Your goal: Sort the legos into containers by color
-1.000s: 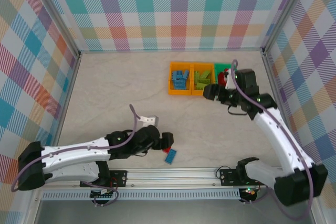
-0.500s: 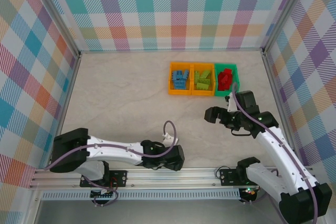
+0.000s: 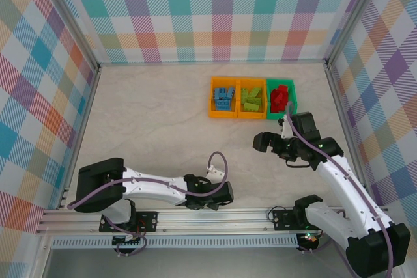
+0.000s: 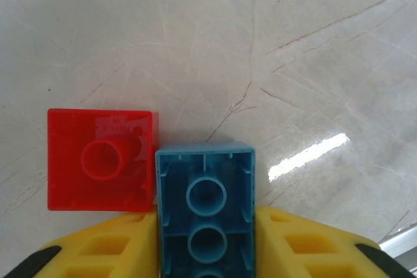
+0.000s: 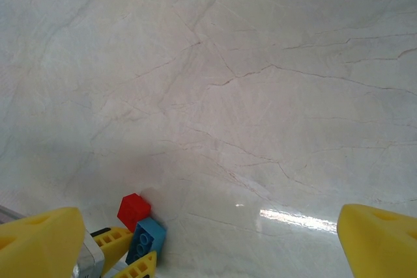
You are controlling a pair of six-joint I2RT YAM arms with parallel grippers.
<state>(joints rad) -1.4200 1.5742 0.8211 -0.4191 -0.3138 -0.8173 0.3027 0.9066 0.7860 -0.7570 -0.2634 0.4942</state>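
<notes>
In the left wrist view a blue brick (image 4: 205, 206) sits underside-up between my yellow fingers (image 4: 98, 252), and my left gripper (image 4: 205, 232) is shut on it, low over the table. A red brick (image 4: 101, 159) lies against its left side. The right wrist view shows the same red brick (image 5: 133, 209) and blue brick (image 5: 146, 239) far below. My left gripper (image 3: 221, 194) is at the near edge. My right gripper (image 3: 262, 140) hangs open and empty in front of the bins. One orange bin (image 3: 213, 99) holds blue bricks, the other orange bin (image 3: 240, 99) lime green ones, and the green bin (image 3: 293, 99) red ones.
The metal rail (image 3: 215, 214) of the near table edge runs right beside my left gripper. Checked walls (image 3: 215, 11) close in the table on three sides. Bare marbled tabletop (image 3: 150, 122) lies between the bins and the left arm.
My left arm has swung down to the near edge and closed on the blue brick. My right arm has drawn back from the green bin toward the near side.
</notes>
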